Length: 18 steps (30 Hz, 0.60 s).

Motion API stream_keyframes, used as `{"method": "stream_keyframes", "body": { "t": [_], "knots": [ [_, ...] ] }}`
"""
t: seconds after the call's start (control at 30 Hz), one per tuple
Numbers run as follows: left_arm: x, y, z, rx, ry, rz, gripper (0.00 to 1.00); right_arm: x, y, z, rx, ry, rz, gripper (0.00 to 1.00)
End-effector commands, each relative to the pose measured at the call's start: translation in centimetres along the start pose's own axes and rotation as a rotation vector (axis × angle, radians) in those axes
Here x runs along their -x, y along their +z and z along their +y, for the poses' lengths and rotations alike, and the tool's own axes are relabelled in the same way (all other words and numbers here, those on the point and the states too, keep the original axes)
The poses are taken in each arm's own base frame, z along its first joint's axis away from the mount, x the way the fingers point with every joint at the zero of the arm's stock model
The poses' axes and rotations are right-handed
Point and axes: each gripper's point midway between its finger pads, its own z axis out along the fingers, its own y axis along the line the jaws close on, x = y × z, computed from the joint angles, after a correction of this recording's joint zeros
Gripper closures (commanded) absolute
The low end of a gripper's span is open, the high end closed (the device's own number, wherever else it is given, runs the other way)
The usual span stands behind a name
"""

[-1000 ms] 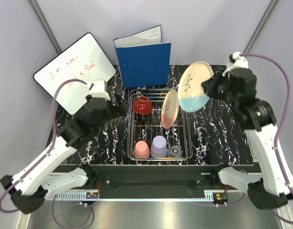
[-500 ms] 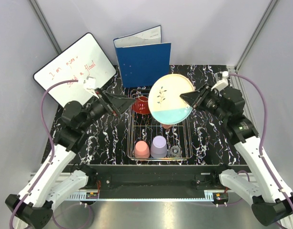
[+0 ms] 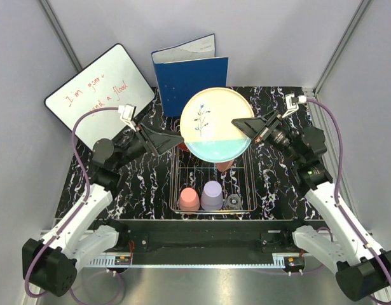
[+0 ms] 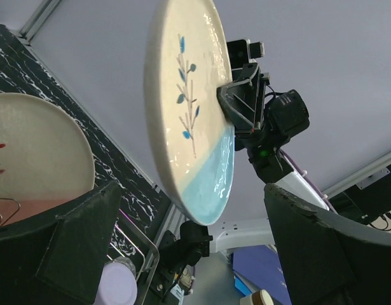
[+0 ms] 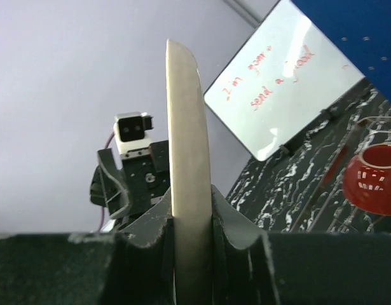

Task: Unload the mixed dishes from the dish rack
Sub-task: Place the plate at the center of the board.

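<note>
My right gripper (image 3: 241, 126) is shut on the rim of the cream and pale blue plate (image 3: 214, 124) and holds it high over the back of the dish rack (image 3: 247, 184). The right wrist view shows the plate edge-on (image 5: 189, 127) between my pads (image 5: 236, 222). My left gripper (image 3: 176, 141) is open, close to the plate's left edge; in its view the plate (image 4: 189, 114) hangs beyond the spread fingers (image 4: 74, 248). In the rack are the salmon plate (image 4: 36, 159), red bowl (image 5: 373, 178), pink cup (image 3: 189, 199), lavender cup (image 3: 212, 195) and clear glass (image 3: 233, 201).
A blue binder (image 3: 190, 76) stands behind the rack. A whiteboard (image 3: 100, 95) with red writing leans at the back left. The rack sits on a black marbled table (image 3: 284, 178). Grey walls close in the sides.
My right gripper has swung the pale blue plate left from the right side to above the rack. My left gripper has risen and turned toward the plate.
</note>
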Motion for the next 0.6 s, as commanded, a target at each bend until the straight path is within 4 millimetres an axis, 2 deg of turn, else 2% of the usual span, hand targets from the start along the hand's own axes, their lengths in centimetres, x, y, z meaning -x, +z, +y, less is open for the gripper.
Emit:
{"method": "stream_keyframes", "body": {
  "t": [0.0, 0.27, 0.4, 0.43, 0.53, 0.57],
  "knots": [
    [0.8, 0.3, -1.9, -0.084, 0.046, -0.003, 0.01, 1.9, -0.9, 6.5, 0.265, -0.031, -0.061, 1.00],
    [1.5, 1.6, -1.5, -0.085, 0.034, 0.007, 0.02, -0.4, 0.0, 5.4, 0.270, 0.005, 0.025, 1.00],
    [1.3, 2.1, -1.2, -0.086, 0.028, 0.024, 0.11, -1.7, 0.8, 5.1, 0.271, 0.014, 0.063, 1.00],
    [1.2, 2.2, -1.2, -0.088, 0.029, 0.028, 0.21, -2.0, 1.1, 4.7, 0.266, 0.016, 0.071, 1.00],
    [0.9, 2.3, -1.2, -0.090, 0.030, 0.040, 0.40, -2.3, 1.3, 4.5, 0.264, 0.018, 0.074, 1.00],
    [0.9, 2.2, -1.3, -0.095, 0.036, 0.044, 0.51, -2.3, 1.4, 4.4, 0.260, 0.017, 0.074, 1.00]
  ]
}}
